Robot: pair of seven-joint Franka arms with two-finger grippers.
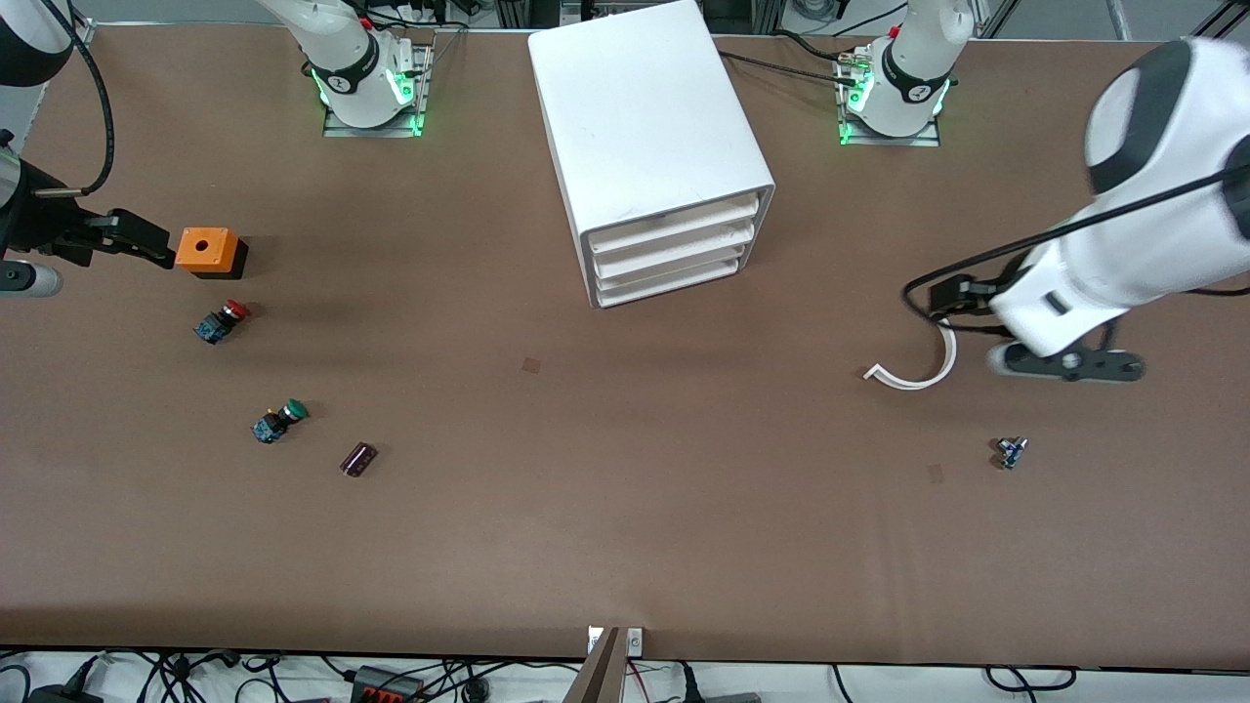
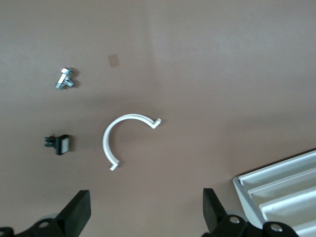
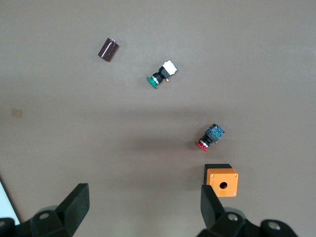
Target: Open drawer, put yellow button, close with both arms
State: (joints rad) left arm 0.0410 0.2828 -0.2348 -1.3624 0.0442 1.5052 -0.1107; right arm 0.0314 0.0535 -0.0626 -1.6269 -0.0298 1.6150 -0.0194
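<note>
Yellow button is nowhere I can see. An orange box (image 1: pixel 208 251) lies on the desk (image 1: pixel 625 508) by the right end effector (image 3: pixel 143 202), which hangs wide open, arm held high. The drawers (image 1: pixel 674 256) are all shut, so the button may be inside. The left end effector (image 2: pixel 145 207) hangs wide open over a white hook (image 2: pixel 126 140).

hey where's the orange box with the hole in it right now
The orange box sits on the table toward the right arm's end, just farther from the front camera than the red button; the open right gripper hovers beside it.
</note>
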